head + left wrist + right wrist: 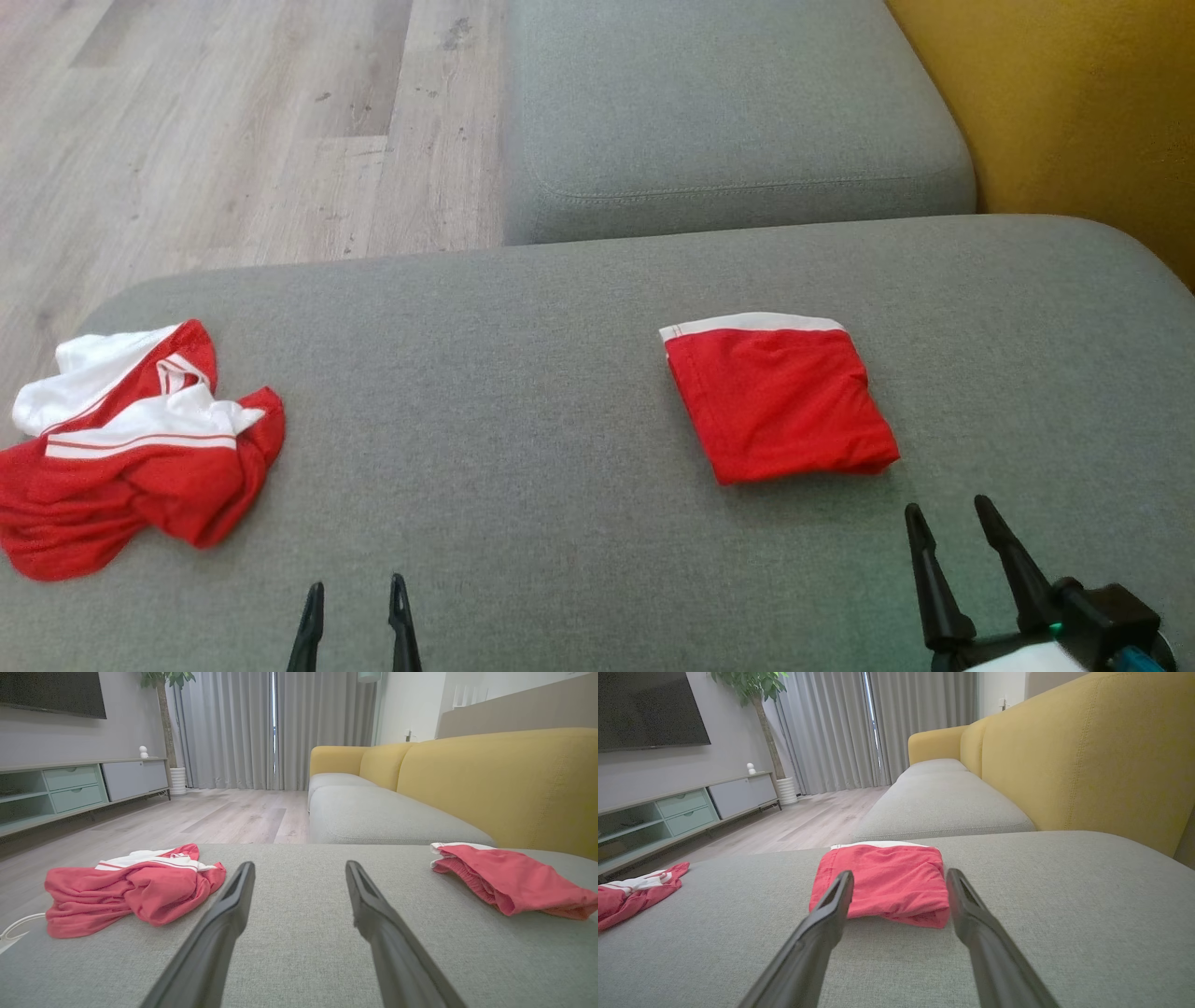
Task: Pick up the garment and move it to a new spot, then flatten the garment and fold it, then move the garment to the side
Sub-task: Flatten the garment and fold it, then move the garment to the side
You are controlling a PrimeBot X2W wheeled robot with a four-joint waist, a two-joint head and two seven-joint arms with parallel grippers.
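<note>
Red garment (780, 401), folded square, is lying right of centre on the grey cushion (523, 373); folding is looking complete. Left gripper (357, 583) and right gripper (948, 505) are standing open, empty (crumpled garment (131, 448) is waiting far left).

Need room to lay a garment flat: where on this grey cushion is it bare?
Widest: grey fabric cushion between crumpled red-and-white garment and folded red garment. Narrower strip right of the folded one. Crowded at the left end.
</note>
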